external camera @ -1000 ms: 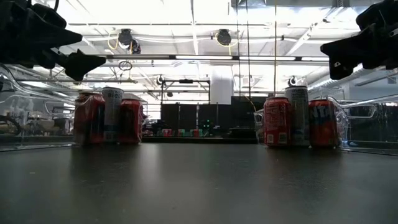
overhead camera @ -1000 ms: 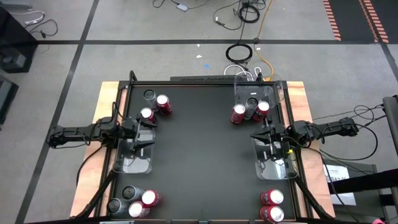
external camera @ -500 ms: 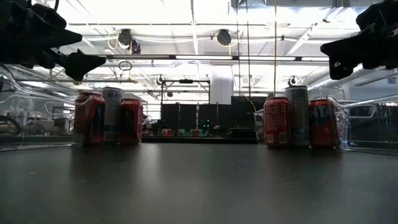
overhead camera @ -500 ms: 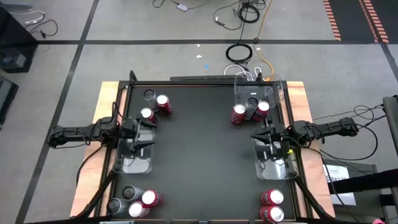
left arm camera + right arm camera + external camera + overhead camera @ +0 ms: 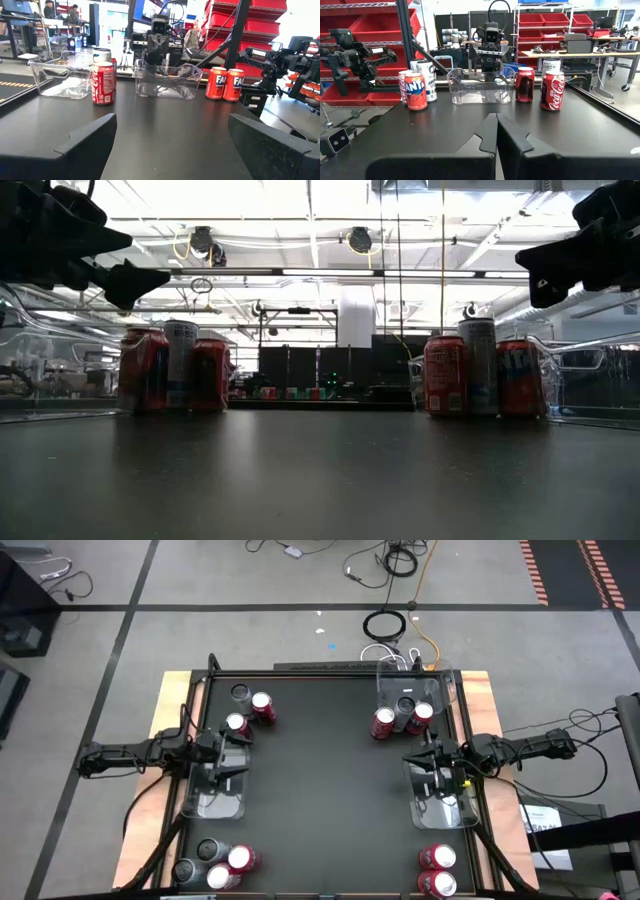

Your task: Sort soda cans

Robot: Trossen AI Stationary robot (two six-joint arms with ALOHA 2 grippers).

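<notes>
The soda cans stand upright in groups at the table's corners: red and grey ones at the far left [image 5: 252,707], at the far right [image 5: 402,718] and at the near left [image 5: 214,865], and two red ones at the near right [image 5: 437,870]. My left gripper [image 5: 232,754] hangs open, level, above a clear tray at the table's left side; its fingers are wide apart in the left wrist view [image 5: 170,150]. My right gripper [image 5: 424,756] hangs shut above a clear tray at the right side, fingertips together [image 5: 496,134]. Neither touches a can.
Clear plastic trays lie under the left gripper [image 5: 213,792] and under the right gripper [image 5: 441,797], and a third [image 5: 409,690] stands at the far right behind the cans. The table's middle [image 5: 325,780] is bare black surface. Cables lie on the floor beyond the far edge.
</notes>
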